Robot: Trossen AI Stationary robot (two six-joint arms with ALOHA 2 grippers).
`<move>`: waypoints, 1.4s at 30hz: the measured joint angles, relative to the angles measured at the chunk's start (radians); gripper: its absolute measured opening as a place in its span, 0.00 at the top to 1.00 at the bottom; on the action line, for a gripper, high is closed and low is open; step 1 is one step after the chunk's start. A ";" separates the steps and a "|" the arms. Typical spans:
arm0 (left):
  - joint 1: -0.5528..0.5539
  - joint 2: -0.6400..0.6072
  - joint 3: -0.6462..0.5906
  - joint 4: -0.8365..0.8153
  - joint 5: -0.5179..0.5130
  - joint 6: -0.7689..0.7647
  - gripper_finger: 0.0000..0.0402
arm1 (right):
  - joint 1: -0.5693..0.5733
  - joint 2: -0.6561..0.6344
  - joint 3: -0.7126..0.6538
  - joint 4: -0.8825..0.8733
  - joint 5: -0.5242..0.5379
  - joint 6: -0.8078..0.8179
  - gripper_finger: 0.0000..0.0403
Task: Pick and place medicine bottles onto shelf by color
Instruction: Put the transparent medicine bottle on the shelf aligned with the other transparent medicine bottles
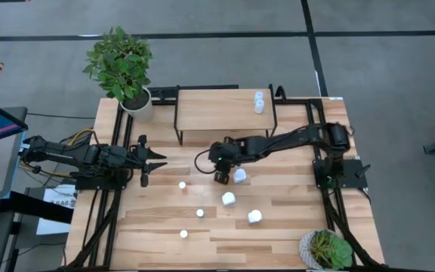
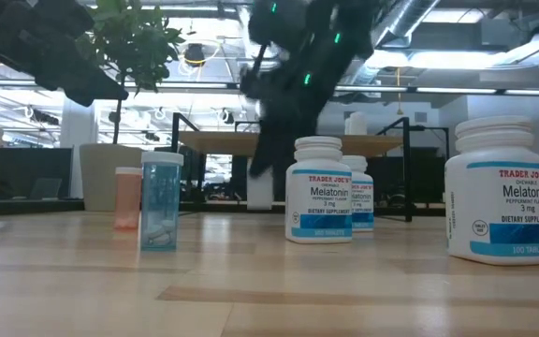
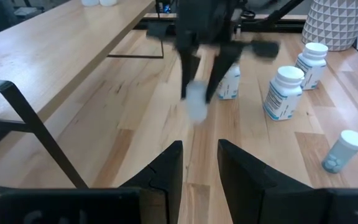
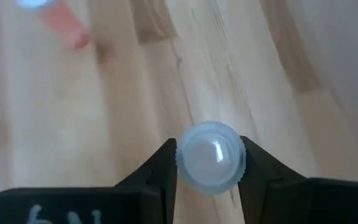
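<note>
Pale blue bottle pinched between the right gripper fingers, cap toward the wrist, in front of the shelf. Left gripper narrowly parted, empty.

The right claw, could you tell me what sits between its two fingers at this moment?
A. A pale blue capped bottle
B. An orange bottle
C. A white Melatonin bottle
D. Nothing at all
A: the right wrist view shows the right claw with its fingers against both sides of a pale blue bottle, seen from above by its round ribbed cap.
</note>
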 joint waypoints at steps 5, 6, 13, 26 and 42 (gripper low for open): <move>0.000 0.000 0.000 -0.011 0.001 0.001 0.78 | 0.011 -0.132 0.041 -0.153 -0.001 -0.001 0.68; 0.000 0.000 0.000 -0.014 0.000 0.001 0.78 | 0.011 -0.163 0.042 -0.157 -0.001 -0.001 0.68; 0.000 0.000 0.000 -0.014 -0.002 0.003 0.78 | -0.002 -0.382 0.045 -0.310 0.090 0.030 0.69; 0.000 0.000 0.000 -0.013 -0.003 0.004 0.78 | -0.162 -0.517 0.044 -0.725 0.252 0.117 0.69; 0.000 0.000 0.000 -0.013 -0.004 -0.005 0.78 | -0.320 -0.881 -0.299 -0.362 0.124 0.033 0.69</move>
